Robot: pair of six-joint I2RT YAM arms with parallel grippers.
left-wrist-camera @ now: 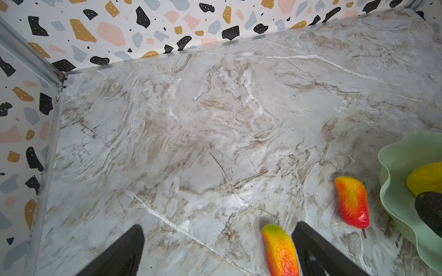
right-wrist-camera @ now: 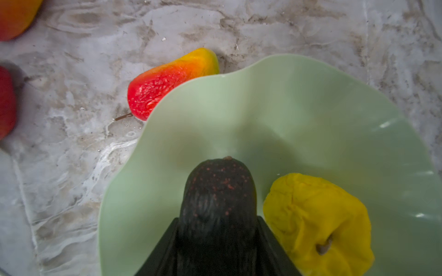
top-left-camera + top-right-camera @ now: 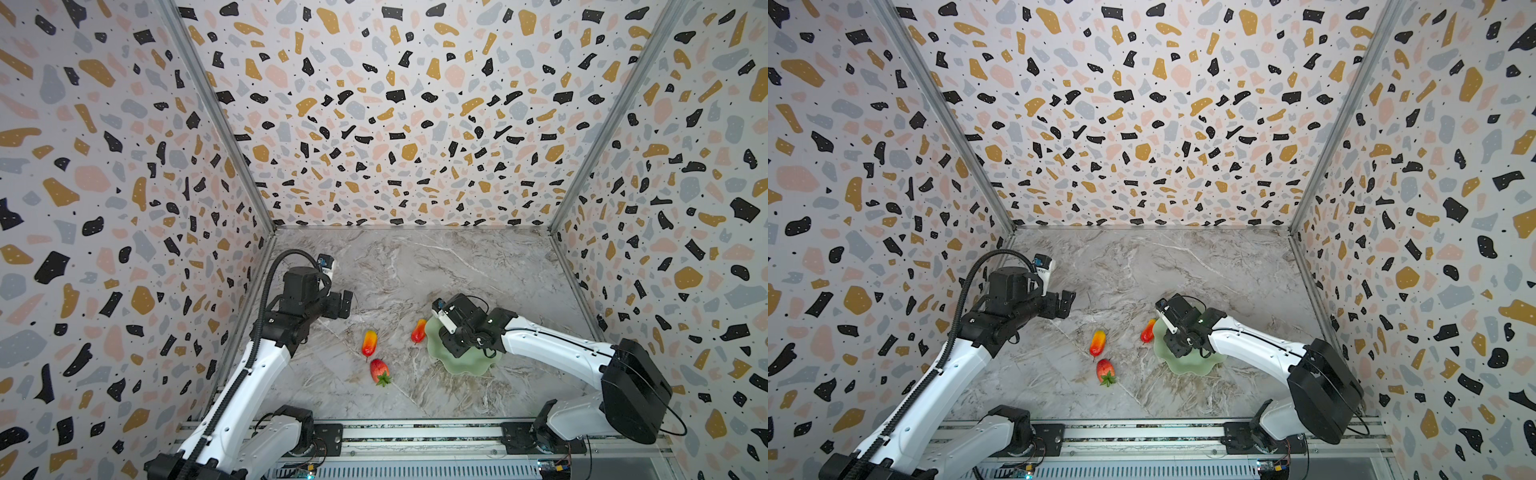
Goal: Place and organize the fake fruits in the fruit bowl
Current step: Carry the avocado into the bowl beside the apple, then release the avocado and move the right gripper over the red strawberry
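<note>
2 fake fruits at the mint-green fruit bowl (image 2: 287, 100): yellow fruit (image 2: 315, 219) lying inside, dark oval fruit (image 2: 218, 191) clamped in the right gripper (image 2: 218, 222) beside it, best released low and gently. Left gripper (image 1: 220, 228) hovers spread-fingered; 3 fruits wait outside.

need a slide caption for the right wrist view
Right hand holds the dark oval fruit inside the mint-green bowl beside the yellow fruit; a red-yellow fruit lies outside the rim.

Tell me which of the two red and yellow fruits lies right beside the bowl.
The right-hand red-to-yellow fruit, close beside the fruit bowl's rim; the other red-to-yellow fruit lies apart to the left, by the strawberry.
</note>
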